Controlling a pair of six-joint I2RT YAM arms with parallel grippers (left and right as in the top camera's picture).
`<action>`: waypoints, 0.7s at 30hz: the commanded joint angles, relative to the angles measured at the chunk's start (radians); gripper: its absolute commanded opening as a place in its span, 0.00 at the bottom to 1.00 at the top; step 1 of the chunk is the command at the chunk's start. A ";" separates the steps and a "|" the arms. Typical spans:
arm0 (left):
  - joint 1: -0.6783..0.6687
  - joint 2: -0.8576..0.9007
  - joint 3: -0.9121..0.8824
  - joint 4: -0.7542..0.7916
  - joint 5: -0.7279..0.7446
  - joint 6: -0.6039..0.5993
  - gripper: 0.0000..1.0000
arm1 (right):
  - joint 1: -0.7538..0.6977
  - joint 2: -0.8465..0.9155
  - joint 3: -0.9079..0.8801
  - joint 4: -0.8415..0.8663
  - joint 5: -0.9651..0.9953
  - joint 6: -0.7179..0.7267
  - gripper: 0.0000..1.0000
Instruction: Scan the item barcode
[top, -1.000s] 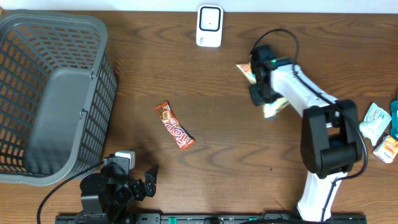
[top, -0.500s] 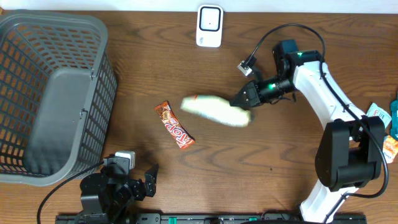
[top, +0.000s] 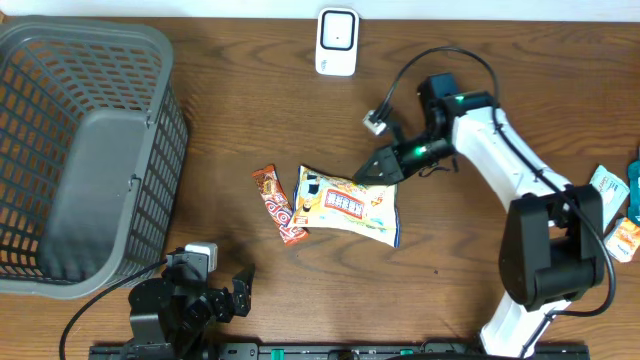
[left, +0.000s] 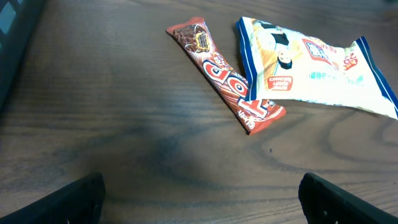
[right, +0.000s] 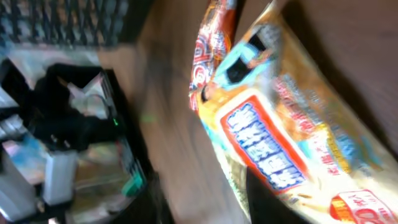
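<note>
A yellow snack bag (top: 348, 205) with blue ends lies flat at the table's middle, beside a red candy bar (top: 280, 203). My right gripper (top: 372, 172) is at the bag's upper right corner. In the right wrist view, which is blurred, the bag (right: 292, 137) lies against one dark finger (right: 270, 202), and bare wood shows between the parted jaws (right: 205, 199). A white scanner (top: 337, 42) stands at the back edge. My left gripper (top: 225, 298) rests open near the front edge, with the bag (left: 317, 68) and the bar (left: 224, 84) ahead of it and wood under its fingertips (left: 199, 205).
A grey mesh basket (top: 80, 150) fills the left side. Small snack packets (top: 605, 195) lie at the right edge, with another packet (top: 625, 238) below them. A cable loops over the right arm's wrist.
The right arm swung from the back right towards the middle with the snack bag. The bag now lies flat beside the candy bar and the right jaws have parted. The left arm stayed still.
</note>
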 joint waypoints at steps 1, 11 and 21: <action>-0.003 -0.002 0.001 -0.003 -0.010 0.006 0.99 | 0.083 -0.074 -0.005 -0.006 0.086 -0.009 0.88; -0.003 -0.002 0.001 -0.003 -0.010 0.006 0.99 | 0.464 -0.098 -0.019 0.104 1.197 0.269 0.99; -0.003 -0.002 0.001 -0.003 -0.010 0.006 0.99 | 0.557 0.069 -0.023 0.141 1.233 0.309 0.99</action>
